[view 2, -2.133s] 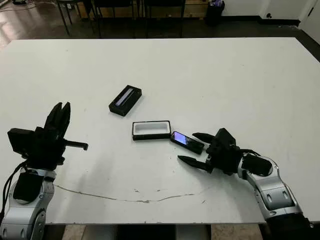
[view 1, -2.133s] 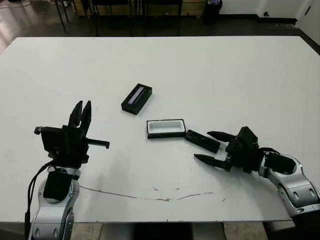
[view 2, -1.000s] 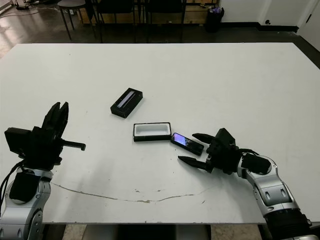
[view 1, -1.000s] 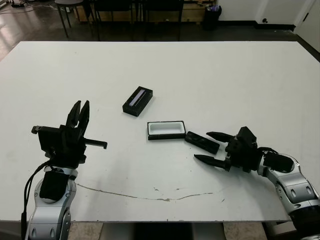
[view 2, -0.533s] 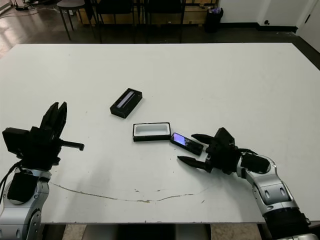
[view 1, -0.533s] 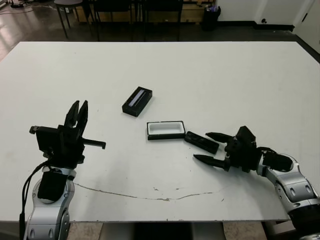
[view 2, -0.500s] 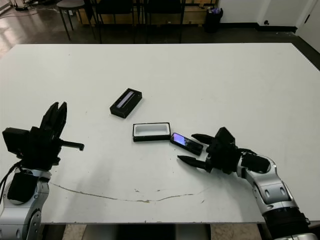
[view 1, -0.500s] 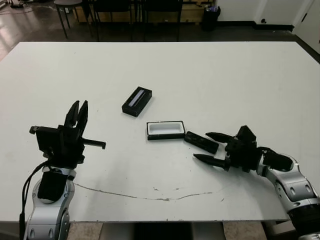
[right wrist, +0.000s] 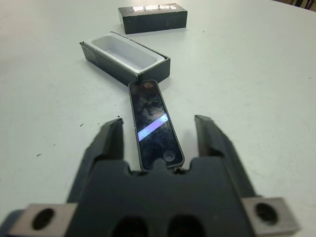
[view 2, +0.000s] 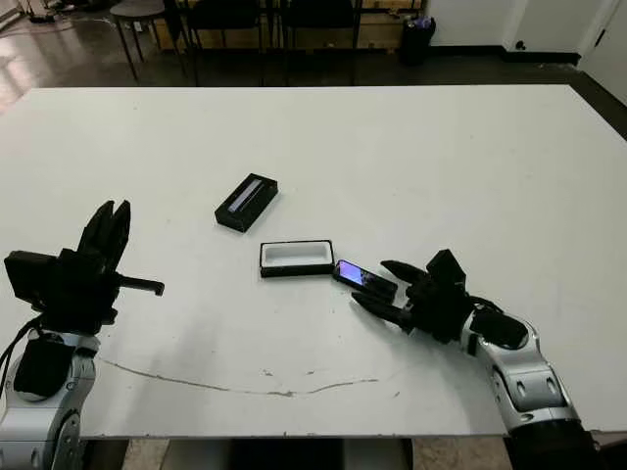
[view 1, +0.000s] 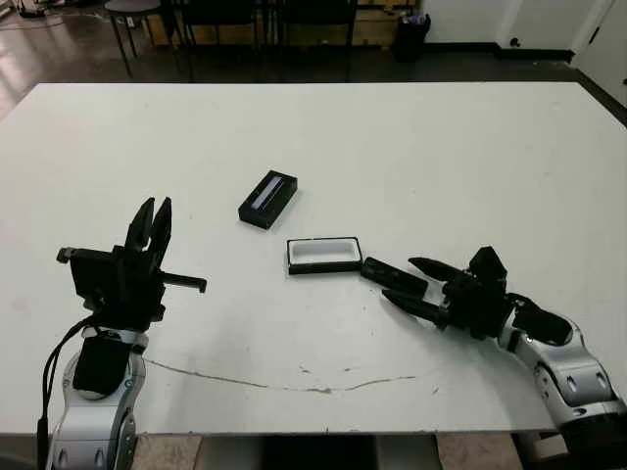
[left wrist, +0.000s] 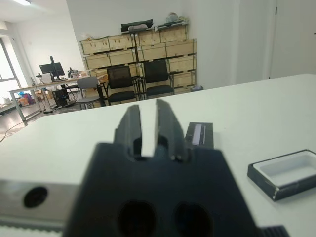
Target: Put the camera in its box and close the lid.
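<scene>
The camera [right wrist: 152, 120], a slim black bar, lies flat on the table just right of the box [view 1: 325, 265]. The box is a white-lined tray [right wrist: 123, 50] with nothing in it. My right gripper [right wrist: 158, 119] is open low over the table, one finger on either side of the camera's near end, not pressing it. The lid [view 1: 267, 198], black with a pale strip, lies apart behind and left of the box. At the left, my left gripper [view 1: 156, 204] is raised off the table, pointing away from me, its fingers [left wrist: 131, 123] close together on nothing.
The white table [view 1: 470, 157] stretches wide behind and beside the three things. A thin dark scratch [view 1: 294, 384] runs along its near part. Chairs and wooden crates [left wrist: 143, 49] stand beyond the far edge.
My right gripper has barely moved and its fingers still straddle the camera's near end, a little closer together. The left arm has barely moved. Camera, box and lid lie where they were.
</scene>
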